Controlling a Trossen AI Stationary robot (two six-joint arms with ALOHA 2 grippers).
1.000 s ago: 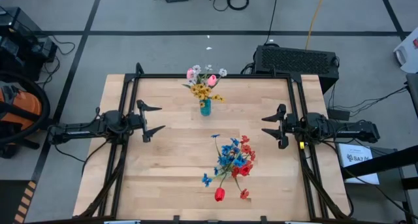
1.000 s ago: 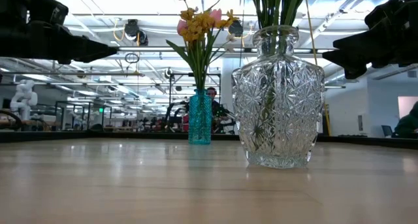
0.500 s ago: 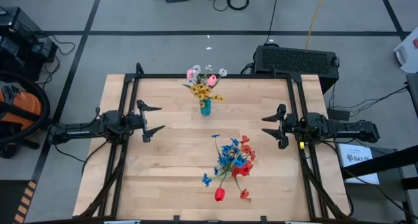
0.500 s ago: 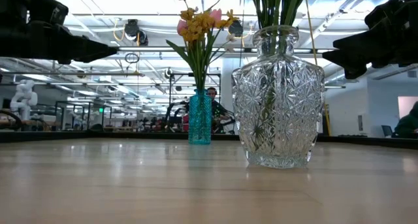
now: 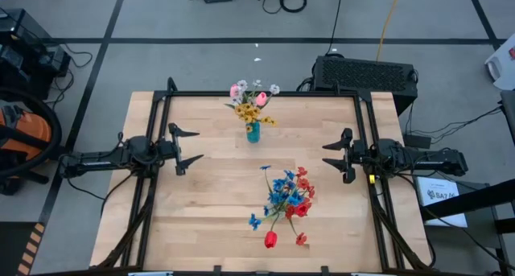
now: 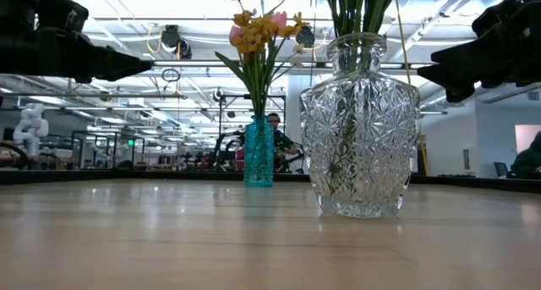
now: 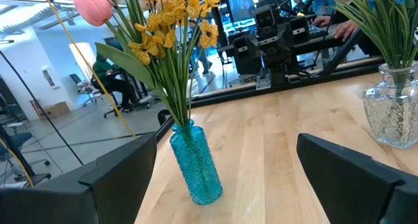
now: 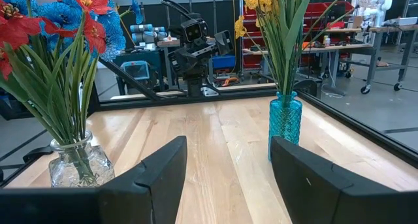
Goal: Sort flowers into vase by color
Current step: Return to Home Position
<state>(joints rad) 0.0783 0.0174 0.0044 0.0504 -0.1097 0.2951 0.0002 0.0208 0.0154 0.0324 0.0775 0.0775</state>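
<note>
From above, nothing had shifted over the last second. The left arm [image 5: 129, 154] and right arm [image 5: 402, 157] sat parked at opposite sides of the pale wooden table [image 5: 209, 203], the left jaws spread wide, the right half open, both empty, well apart from the flowers. I judged the sorting finished and the arms home. The yellow bunch [image 5: 251, 113] and pink tulips [image 5: 236, 90] stood in the slim teal glass vase [image 5: 253, 132] towards the far edge, while the blue sprays [image 5: 282, 191] and red flowers [image 5: 302, 197] crowded a second vase nearer the middle. The low view showed what the overhead view hid under blooms: the cut-crystal clear vase [image 6: 362, 138], upright. My left wrist view showed the teal vase between wide jaws. The right wrist view showed green stems inside the clear vase.
</note>
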